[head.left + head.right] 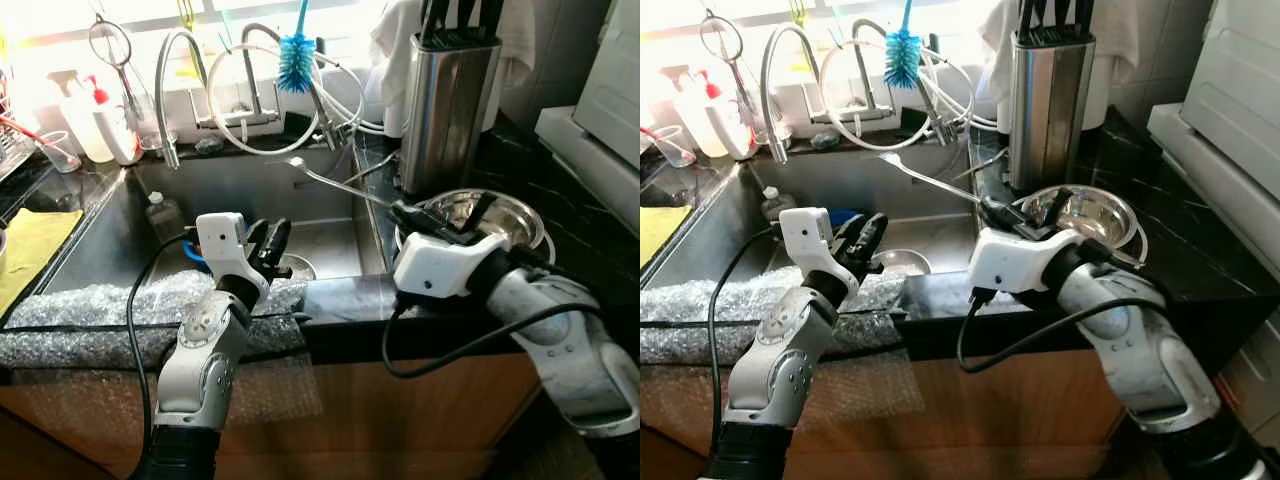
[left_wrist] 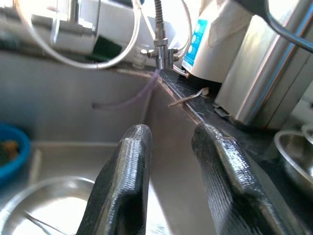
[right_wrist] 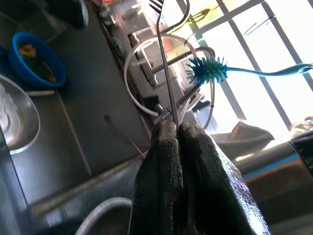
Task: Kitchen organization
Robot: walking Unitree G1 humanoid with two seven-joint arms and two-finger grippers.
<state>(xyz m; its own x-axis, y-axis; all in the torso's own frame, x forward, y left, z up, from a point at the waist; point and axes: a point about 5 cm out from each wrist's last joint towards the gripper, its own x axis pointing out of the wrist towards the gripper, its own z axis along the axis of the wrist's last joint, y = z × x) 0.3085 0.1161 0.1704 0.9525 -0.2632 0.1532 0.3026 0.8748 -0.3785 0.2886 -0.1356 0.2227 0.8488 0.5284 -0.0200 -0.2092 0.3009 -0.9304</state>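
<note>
I counted one fork [image 3: 165, 63], pinched by my right gripper [image 1: 405, 213]; left gripper [image 1: 268, 240] fingers apart over one steel sink [image 1: 250, 190]; black counter [image 1: 560, 200].

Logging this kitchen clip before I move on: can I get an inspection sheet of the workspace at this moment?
Surface: black stone counter, its front edge left of the sink corner covered in bubble wrap.
Job's things: a thin metal utensil, apparently a fork by the right wrist view, pinched in the right gripper; steel bowl on the counter; knife block behind it.
Clutter: blue dish and a steel bowl in the sink; blue bottle brush by the taps.
Grippers: right shut on the utensil; left gripper open over the sink edge.
Cables: black cables looped off both wrists.
Surroundings: bright window, yellow cloth.
</note>
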